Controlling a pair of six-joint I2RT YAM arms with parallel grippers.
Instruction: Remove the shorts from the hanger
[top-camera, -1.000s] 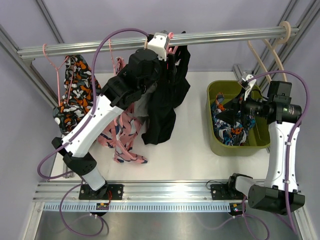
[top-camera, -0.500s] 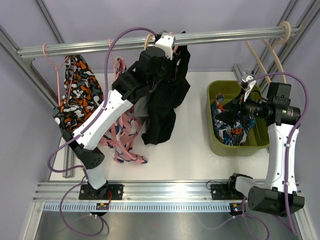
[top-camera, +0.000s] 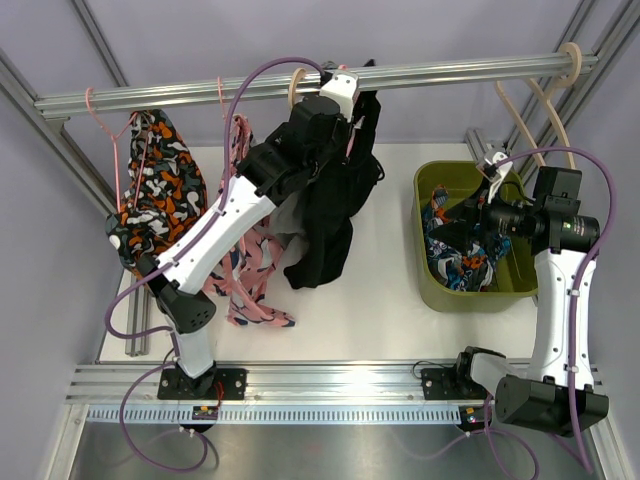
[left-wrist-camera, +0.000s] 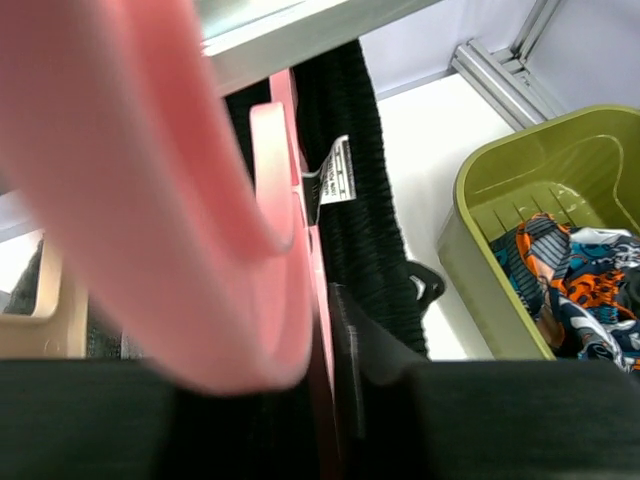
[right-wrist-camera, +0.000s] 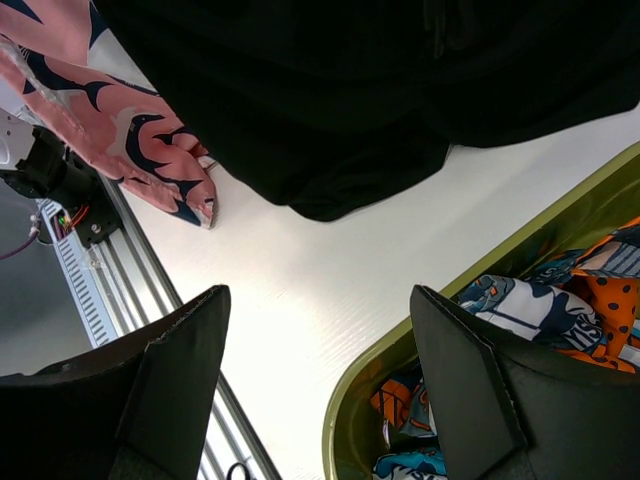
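Now the grasp — the left gripper (top-camera: 345, 98) is up at the pink hanger (left-wrist-camera: 280, 200) where the black shorts (top-camera: 335, 215) hang; it is almost closed. The right gripper (right-wrist-camera: 318, 300) gapes, empty, over the bin (top-camera: 422, 225). Next — probably tugging the shorts down off the clip.

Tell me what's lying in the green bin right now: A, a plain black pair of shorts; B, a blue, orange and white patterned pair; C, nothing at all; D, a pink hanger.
B: the patterned shorts sit bunched inside the green bin, as the overhead view and both wrist views show.
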